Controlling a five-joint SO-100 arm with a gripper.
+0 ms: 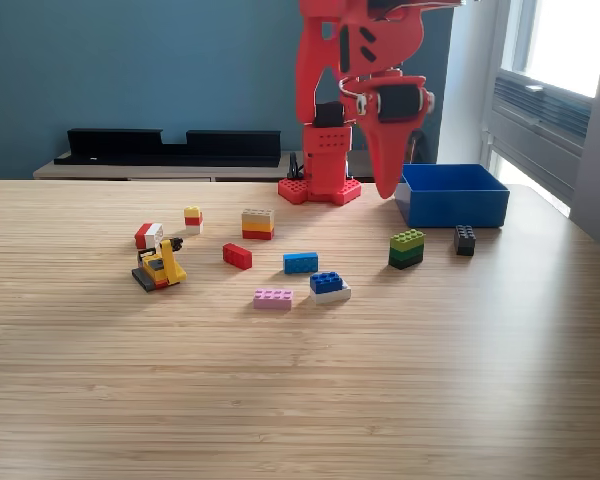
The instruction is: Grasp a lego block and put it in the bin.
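Red robot arm (355, 60) standing at the back of a wooden table (300, 390), its gripper (388, 185) hanging just beside the blue bin (452, 195), pointed down, holding nothing, little lego blocks (300, 262) scattered in front

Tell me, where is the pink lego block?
In the exterior view, the pink lego block lies flat on the wooden table, near the middle and nearest the camera. The blue-and-white block sits just to its right, the blue block just behind.
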